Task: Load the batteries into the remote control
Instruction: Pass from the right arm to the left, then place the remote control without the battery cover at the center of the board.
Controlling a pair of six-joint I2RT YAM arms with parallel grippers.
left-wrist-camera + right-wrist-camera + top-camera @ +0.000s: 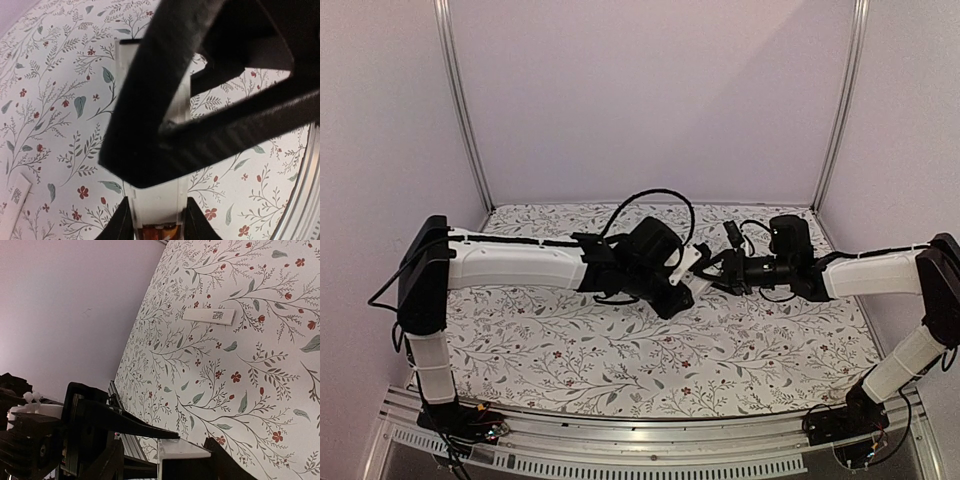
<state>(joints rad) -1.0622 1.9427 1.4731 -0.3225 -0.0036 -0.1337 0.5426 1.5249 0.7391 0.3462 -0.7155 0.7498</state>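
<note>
The white remote control (156, 200) is held up off the table between my left gripper's (157, 212) fingers, which are shut on its sides. An orange-red battery (160, 232) lies in its open compartment at the frame's bottom edge; I cannot tell whether a second one lies beside it. My right gripper (167, 457) straddles the remote's other end (182, 449), open, with a gap on one side. One of its black fingers (150, 100) crosses over the remote. In the top view both grippers meet at the remote (691, 262) over the table's middle.
A flat white cover piece with a printed label (209, 316) lies on the floral tablecloth, apart from the grippers; it also shows in the left wrist view (15, 200). Metal frame posts (460, 100) and white walls enclose the table.
</note>
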